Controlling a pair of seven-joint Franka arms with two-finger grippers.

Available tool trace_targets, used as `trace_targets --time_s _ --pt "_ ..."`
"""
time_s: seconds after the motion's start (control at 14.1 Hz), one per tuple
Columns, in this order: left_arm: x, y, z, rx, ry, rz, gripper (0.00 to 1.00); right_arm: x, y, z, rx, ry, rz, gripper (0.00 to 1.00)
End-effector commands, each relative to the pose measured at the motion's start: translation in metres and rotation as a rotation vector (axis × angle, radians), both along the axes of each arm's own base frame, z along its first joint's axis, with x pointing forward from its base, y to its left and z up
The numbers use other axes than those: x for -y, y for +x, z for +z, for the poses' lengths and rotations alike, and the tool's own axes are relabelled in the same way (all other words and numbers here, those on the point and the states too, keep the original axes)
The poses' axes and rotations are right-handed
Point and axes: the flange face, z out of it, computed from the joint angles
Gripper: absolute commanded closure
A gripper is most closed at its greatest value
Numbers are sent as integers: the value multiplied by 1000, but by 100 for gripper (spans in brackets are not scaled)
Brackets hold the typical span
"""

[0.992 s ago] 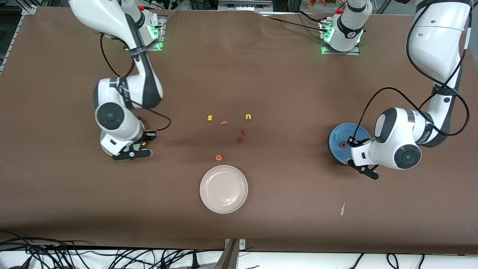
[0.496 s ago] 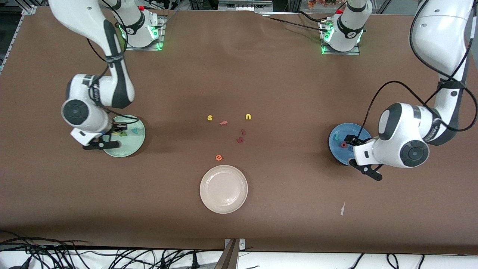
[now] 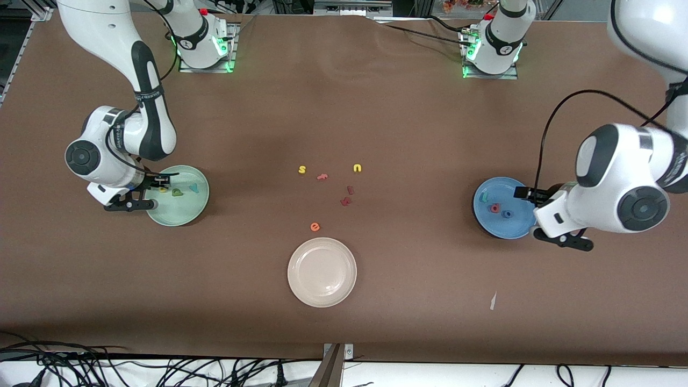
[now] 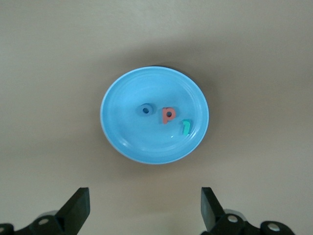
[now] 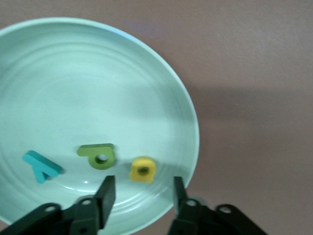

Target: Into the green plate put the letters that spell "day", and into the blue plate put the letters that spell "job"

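The green plate [image 3: 185, 212] [image 5: 98, 88] holds the teal y [image 3: 193, 188] [image 5: 41, 166], dark green d [image 3: 177, 192] [image 5: 99, 155] and yellow a [image 3: 163, 189] [image 5: 143, 168]. My right gripper [image 3: 159, 185] [image 5: 142, 193] hangs open just above the plate's rim, with the a lying free ahead of its fingertips. The blue plate [image 3: 513, 228] [image 4: 117, 132] holds the teal j [image 3: 484, 197] [image 4: 186, 127], salmon p [image 3: 495, 208] [image 4: 167, 115] and blue o [image 3: 506, 214] [image 4: 145, 110]. My left gripper [image 3: 529, 201] [image 4: 144, 210] is open and empty, raised beside the blue plate toward the left arm's end.
Mid-table lie a yellow s [image 3: 302, 170], salmon f [image 3: 322, 176], yellow u [image 3: 357, 168], two dark red letters [image 3: 347, 196] and an orange e [image 3: 315, 227]. A cream-white plate [image 3: 322, 298] sits nearer the front camera. A white scrap [image 3: 493, 301] lies near the front edge.
The right gripper shifted toward its own end of the table and opened, leaving the yellow a in the green plate. The left gripper opened and drew back from over the blue plate.
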Motion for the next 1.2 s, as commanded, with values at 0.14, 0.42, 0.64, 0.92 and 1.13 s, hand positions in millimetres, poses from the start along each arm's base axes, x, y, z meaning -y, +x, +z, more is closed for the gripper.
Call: trace_targets --time_s 0.14,0.42,0.64,0.92,1.13 --pt "-37 -44 92 102 68 89 0 -23 26 50 -35 72 9 0" --pt "-58 -64 145 176 -54 193 0 -44 63 141 -88 113 37 0" --pt "-41 -87 200 270 -63 161 0 -63 81 225 -81 117 80 0" --pt "-32 -107 212 282 -55 145 0 -59 76 284 -69 117 42 0" --pt "-35 -112 213 283 -52 147 0 -56 71 291 -84 115 42 0"
